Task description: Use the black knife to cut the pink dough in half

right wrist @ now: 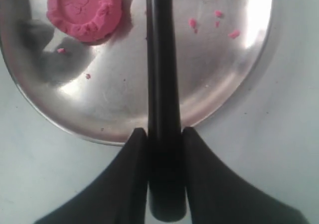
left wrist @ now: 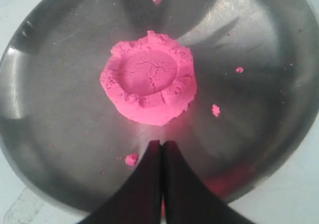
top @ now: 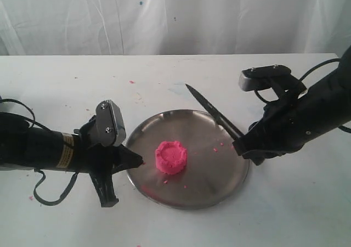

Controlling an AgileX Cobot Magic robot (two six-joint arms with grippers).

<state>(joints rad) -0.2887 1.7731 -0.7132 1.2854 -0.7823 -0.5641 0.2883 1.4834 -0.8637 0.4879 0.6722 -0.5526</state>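
- The dough [top: 171,157] sits whole, a ridged puck just left of the middle of the plate [top: 219,195], in the lower centre of the exterior frame. No cut shows in it.
- Pink crumbs [left wrist: 215,109] lie scattered on the steel around it, apart from the puck.
- The knife [top: 211,108] slants from centre-right toward the upper middle of the frame. Its tip points out past the plate's far rim and its blade is well apart from the dough. I cannot tell whether the tip touches anything. From this slant it looks ready to be swung across over the puck, so the cut is not yet begun.
- The right gripper [top: 241,148], at the plate's right rim, is clenched on the knife's handle. Its wrist view shows the handle pinched between both fingers and running straight out along them, which should keep the blade from twisting under pressure.
- The left gripper [top: 140,160], at the plate's left rim, has its jaws pressed together on nothing. Its tip points at the dough, near it but apart. It is probably there to steady the plate, though I cannot tell whether it touches the steel.
- The plate rests on the white bench [top: 66,82].
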